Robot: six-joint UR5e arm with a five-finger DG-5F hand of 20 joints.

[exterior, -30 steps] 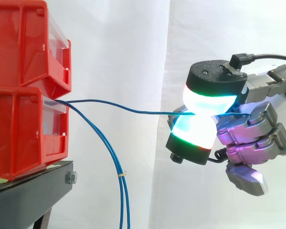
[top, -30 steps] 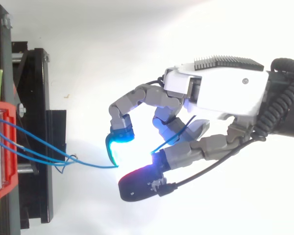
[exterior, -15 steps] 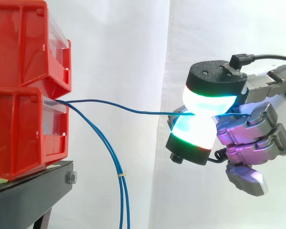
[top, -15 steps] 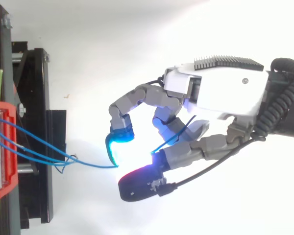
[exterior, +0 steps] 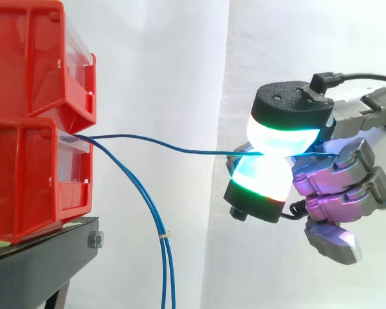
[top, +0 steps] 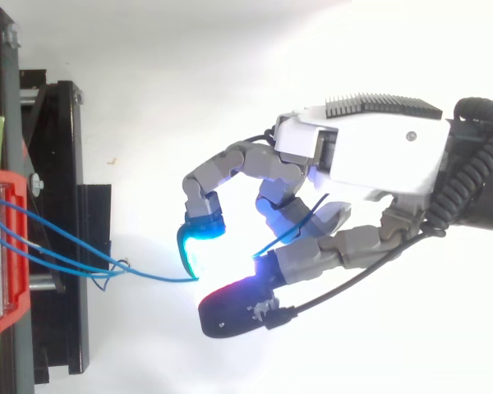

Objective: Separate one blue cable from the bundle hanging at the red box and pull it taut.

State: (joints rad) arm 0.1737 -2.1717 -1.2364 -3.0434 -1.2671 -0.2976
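Away from red box (exterior: 32,180), fingers (exterior: 283,138) clamped on one blue cable (exterior: 180,148); thin, light, limp, likely slippery, so firm pinch mid-span.

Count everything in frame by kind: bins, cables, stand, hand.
Red bins: 2 (upper bin, lower bin)
Blue cables: 3 (pinched cable in the hand, two hanging cables)
Black stand: 1
Hand: 1
Total: 7

Glossy red plastic bins (exterior: 32,129), matt black metal stand (exterior: 38,264), smooth blue cable (exterior: 174,147), white cloth curtain (exterior: 161,77)
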